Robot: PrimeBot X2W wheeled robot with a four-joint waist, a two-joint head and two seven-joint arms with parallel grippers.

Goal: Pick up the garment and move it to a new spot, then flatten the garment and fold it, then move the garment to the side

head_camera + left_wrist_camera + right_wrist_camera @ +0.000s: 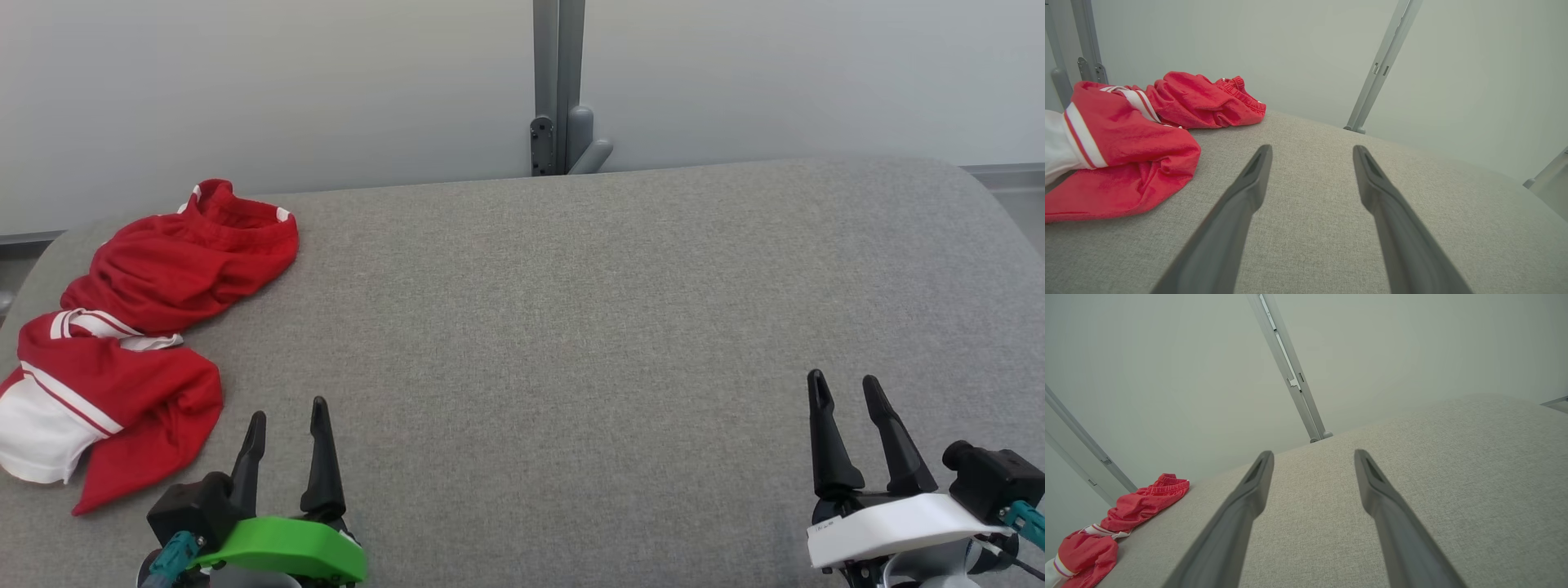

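Garment: a red garment [147,327] with white stripes and a white panel, crumpled in a loose heap, not spread flat.
Garment place: left edge of the head view, from the upper left down to the lower left, lying on the grey fabric counter [571,327].
Garment ends: a gathered red band at the upper end; the white panel at the lower end, reaching the frame's left edge.
Left gripper [289,408]: lower left of the head view, just right of the garment's lower end, apart from it, fingers spread wide, nothing between them.
Right gripper [842,377]: lower right, well apart from the garment, fingers spread wide, nothing held.
Head view: the whole heap, both grippers, and a grey metal post [559,82] at top centre against the pale wall.
Left wrist view: the garment close at the left, showing folds, stripe edging and the band's gathers.
Right wrist view: the garment small in the lower left corner, with bare counter between the fingers.
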